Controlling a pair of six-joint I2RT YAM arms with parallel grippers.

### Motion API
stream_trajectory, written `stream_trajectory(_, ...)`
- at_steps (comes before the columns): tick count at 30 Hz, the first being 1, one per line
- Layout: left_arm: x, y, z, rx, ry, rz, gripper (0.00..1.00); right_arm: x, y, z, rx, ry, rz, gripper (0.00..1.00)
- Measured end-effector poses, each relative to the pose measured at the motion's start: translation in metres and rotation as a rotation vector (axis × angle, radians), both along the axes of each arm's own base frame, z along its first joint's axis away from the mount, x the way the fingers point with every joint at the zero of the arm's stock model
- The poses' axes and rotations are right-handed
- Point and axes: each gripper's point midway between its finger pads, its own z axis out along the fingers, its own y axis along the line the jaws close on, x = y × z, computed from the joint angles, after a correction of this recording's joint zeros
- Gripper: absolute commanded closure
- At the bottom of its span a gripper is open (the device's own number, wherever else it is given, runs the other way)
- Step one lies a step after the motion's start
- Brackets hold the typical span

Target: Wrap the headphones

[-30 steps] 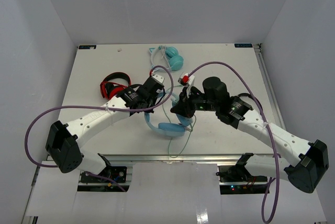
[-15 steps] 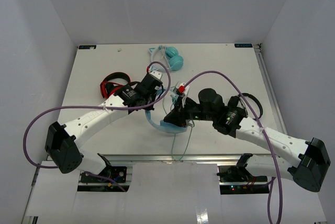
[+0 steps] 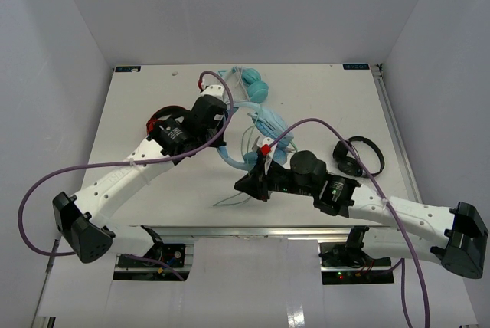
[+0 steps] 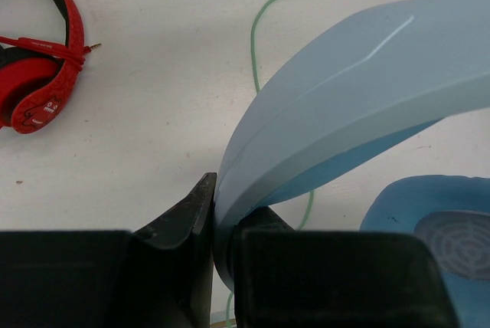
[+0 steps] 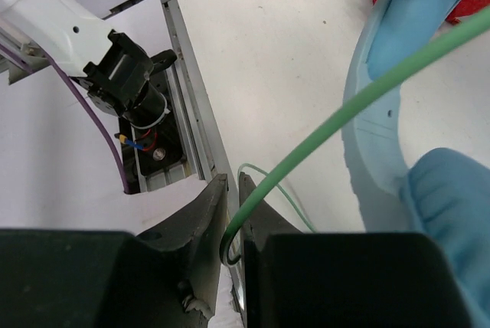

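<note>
- The headphones [image 3: 264,125] are held up over the middle of the table [image 3: 176,190]. Their wide headband [image 4: 360,113] is clamped edge-on in the left gripper [image 4: 223,205].
- The body is judged light. The band is stiff plastic and a sound place for a hold, while the padded cups are soft and would give under a pinch.
- The pale-green cable [image 5: 367,94] is thin, limp and probably slippery. It is best taken as a short length pinched firmly.
- The cable is caught between the nearly closed fingers of the right gripper [image 5: 232,205], near the table's front edge.
- Compared with a second ago, the headphones have been carried from the near centre farther back. The right gripper has been drawn forward and leftward, so the cable is stretched out.
- A red pair [image 4: 38,75], a teal pair [image 3: 253,86] and a black pair [image 3: 358,155] lie apart. The black pair was partly hidden before.
</note>
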Motion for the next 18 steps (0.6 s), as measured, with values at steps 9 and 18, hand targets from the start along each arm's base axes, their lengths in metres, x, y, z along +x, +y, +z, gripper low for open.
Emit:
stream_trajectory(9, -0.003, 0.0, 0.026, -0.102, -0.055, 0.026, 1.0, 0.013, 0.009, -0.022, -0.013, -0.069, -0.132, 0.82)
stream_trajectory(18, -0.008, 0.008, 0.053, -0.198, -0.11, 0.062, 1.0, 0.035, 0.013, -0.031, 0.095, -0.123, -0.248, 0.72)
